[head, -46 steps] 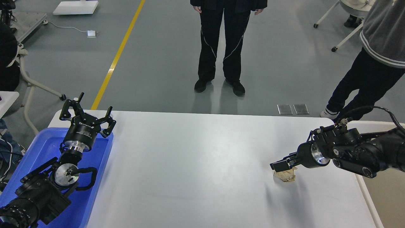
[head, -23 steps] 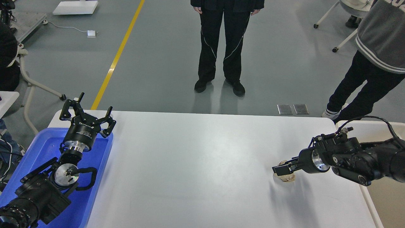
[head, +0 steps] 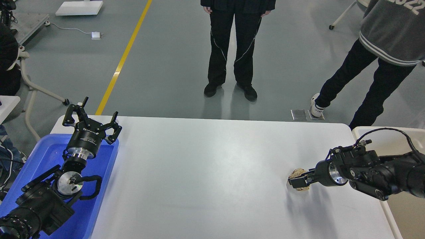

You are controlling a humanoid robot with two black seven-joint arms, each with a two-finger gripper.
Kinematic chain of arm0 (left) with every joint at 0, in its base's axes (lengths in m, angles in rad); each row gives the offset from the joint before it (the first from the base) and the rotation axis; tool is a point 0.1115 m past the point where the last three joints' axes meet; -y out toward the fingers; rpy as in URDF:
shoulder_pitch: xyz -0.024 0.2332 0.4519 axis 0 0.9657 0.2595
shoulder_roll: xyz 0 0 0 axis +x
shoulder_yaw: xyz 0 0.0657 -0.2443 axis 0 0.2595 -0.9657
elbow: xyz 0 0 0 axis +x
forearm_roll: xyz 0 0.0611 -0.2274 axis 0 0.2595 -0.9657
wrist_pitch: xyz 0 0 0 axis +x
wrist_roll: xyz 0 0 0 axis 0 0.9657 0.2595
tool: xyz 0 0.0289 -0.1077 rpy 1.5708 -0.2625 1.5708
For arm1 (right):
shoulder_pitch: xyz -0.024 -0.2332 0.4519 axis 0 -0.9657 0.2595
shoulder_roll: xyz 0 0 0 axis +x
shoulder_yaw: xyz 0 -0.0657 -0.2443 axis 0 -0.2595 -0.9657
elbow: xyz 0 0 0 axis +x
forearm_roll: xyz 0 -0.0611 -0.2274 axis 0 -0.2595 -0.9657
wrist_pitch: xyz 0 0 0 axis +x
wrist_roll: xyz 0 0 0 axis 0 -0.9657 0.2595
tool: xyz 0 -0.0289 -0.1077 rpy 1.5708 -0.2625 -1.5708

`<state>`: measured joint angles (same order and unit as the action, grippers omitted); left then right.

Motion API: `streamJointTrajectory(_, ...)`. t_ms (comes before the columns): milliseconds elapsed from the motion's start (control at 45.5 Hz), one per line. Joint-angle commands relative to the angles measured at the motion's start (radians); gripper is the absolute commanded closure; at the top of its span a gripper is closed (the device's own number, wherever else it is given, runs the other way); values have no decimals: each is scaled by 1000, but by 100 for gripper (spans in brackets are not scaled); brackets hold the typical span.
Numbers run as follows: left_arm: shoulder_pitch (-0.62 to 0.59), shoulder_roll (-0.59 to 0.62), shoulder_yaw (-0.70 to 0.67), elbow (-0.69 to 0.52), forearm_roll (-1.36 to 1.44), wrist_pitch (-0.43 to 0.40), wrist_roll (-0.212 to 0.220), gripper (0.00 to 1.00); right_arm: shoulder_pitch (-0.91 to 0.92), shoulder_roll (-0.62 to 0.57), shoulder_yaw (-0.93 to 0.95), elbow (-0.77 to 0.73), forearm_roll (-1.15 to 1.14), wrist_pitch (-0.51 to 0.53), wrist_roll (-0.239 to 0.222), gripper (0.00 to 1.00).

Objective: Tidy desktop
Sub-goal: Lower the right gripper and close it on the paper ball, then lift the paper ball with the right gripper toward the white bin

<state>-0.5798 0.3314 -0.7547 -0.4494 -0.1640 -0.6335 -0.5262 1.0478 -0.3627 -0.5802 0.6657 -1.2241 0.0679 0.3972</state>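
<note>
desktop (head: 206, 179), the wide white tabletop with rounded corners, fills the middle of our view and is nearly bare. we see only one loose thing on it: a small crumpled tan wad (head: 297, 173), well over on our right side, near the cream bin (head: 365, 131) that sits off the right end of the table. at the left end a blue tray (head: 99, 186) lies on the tabletop.

our right gripper (head: 295, 182) is down at the wad, with its dark fingers low over the surface and touching or partly covering the near side of the wad. from this angle we cannot tell whether the fingers have closed on it or merely bracket it. our left gripper (head: 90, 119) hangs above the far end of the blue tray with its fingers spread and nothing between them.

we judge the tidying close to done: the surface looks clear apart from the tray and this one scrap. what is left, as far as we can see, is to secure the wad, lift it, and drop it in a bin, most likely the cream one close by.
</note>
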Motion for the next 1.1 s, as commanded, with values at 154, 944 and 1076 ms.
streamJointTrajectory(154,0,0,0,0,0,0,0,0,-28,10,0,-38,0,-33,2,2)
streamJointTrajectory(944,0,0,0,0,0,0,0,0,-71,13,-13,-98,2,-71,83,100)
streamJointTrajectory(1076,0,0,0,0,0,0,0,0,-71,13,-6,-118,3,-71,83,100)
